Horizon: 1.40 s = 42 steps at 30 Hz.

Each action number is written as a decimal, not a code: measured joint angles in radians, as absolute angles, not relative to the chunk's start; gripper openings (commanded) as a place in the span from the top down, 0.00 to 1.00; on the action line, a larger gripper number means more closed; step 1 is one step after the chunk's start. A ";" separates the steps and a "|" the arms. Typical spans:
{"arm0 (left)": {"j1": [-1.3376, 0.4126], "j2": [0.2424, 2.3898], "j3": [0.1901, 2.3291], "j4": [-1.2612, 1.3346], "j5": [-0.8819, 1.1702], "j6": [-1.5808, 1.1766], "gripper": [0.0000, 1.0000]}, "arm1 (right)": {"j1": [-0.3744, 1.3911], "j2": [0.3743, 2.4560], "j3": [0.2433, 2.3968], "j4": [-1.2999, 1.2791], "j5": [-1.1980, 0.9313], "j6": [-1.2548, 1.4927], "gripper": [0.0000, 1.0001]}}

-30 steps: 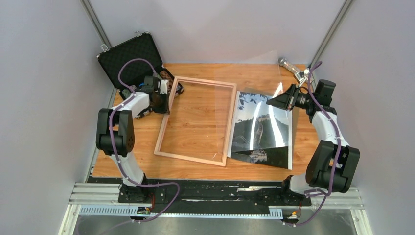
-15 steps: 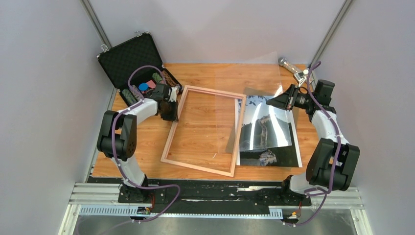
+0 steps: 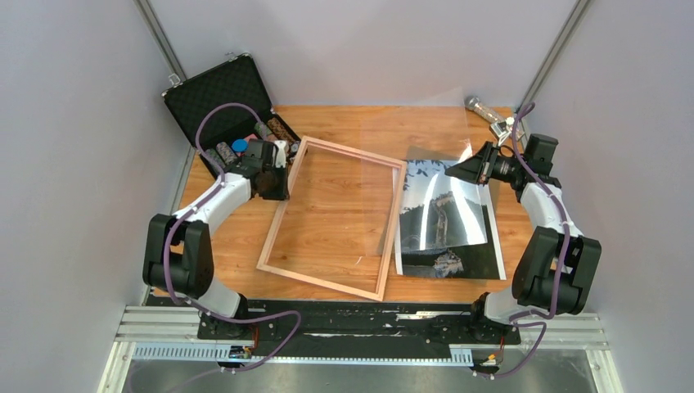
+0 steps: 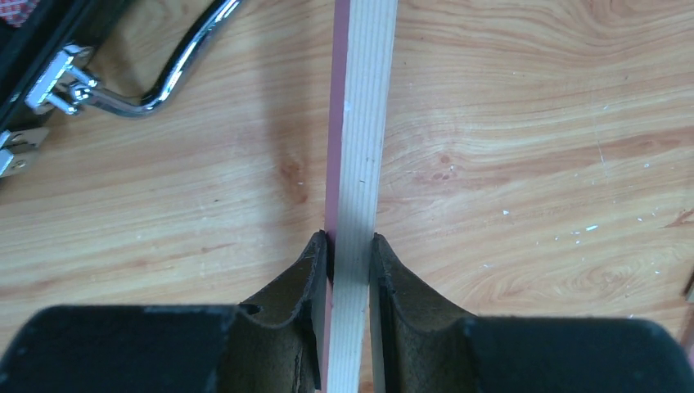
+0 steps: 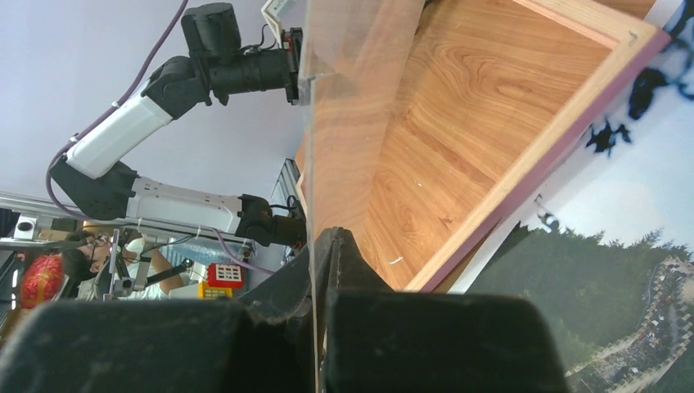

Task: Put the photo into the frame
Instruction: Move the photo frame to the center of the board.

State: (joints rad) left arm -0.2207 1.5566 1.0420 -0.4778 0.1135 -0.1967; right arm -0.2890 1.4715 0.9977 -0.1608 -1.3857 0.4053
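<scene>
1. Left gripper [image 3: 276,182] is clamped on the frame's [image 3: 319,279] left rail, near the rail's middle. In the left wrist view both pads [image 4: 307,270] press tight on the rail's two sides.
2. The frame sits mid-bench, skewed, with its far end swung to the right. It lies light wood side up, and a pink strip shows along the gripped rail [image 4: 360,123]. Bench [image 3: 237,246] grain shows through the opening. The held side is lifted off the bench.
3. The photo [image 3: 448,217] lies flat on the bench right of the frame, outside it and picture side up, with glare streaks across it. Its left edge runs along the frame's right rail. Cannot tell whether they touch or overlap.
4. Right gripper [image 3: 454,171] is closed on the right edge of a clear sheet [image 3: 413,123]. The right wrist view shows the thin edge pinched between the fingers [image 5: 352,262]. The sheet is held up off the bench and spans over the frame's right side and most of the photo.
5. The right wrist view also shows the frame's rail, pink underneath, right next to the photo's sky and hills [image 5: 606,270].
6. An open black case [image 3: 214,92] stands at the far-left corner with its foam lid up and small items inside. It is just beside the left gripper. Its chrome handle [image 4: 176,74] lies on the bench near the gripped rail, not touching it.
7. A small shiny object [image 3: 483,109] lies at the far-right corner behind the right gripper. It is too small to identify.
</scene>
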 measured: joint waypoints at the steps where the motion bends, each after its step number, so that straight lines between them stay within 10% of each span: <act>1: -0.218 1.543 1.040 -0.478 0.107 -0.195 1.00 | -0.289 1.472 0.998 -0.161 -1.385 0.403 1.00; 42: -0.194 1.438 0.799 -0.332 0.200 -0.393 1.00 | -0.215 1.597 0.995 -0.098 -1.354 0.393 1.00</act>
